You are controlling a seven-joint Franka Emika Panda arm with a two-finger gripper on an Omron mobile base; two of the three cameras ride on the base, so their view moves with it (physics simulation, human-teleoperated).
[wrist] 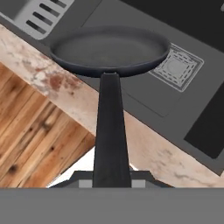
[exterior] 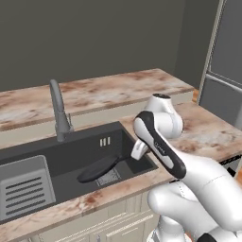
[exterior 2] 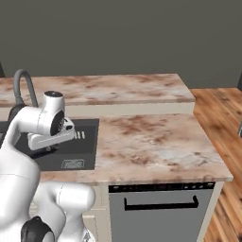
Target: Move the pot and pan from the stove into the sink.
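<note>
Pan (wrist: pixel 109 50): shallow, round, black, long straight handle, over sink (exterior: pixel 71 151).

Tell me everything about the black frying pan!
The pan is round, shallow, black and empty, like dull metal, with one long straight handle. The gripper holds the handle's end. The pan hangs steeply tilted inside the dark sink, near the square drain, its handle pointing back toward the robot. Whether it touches the sink floor is unclear.
</note>
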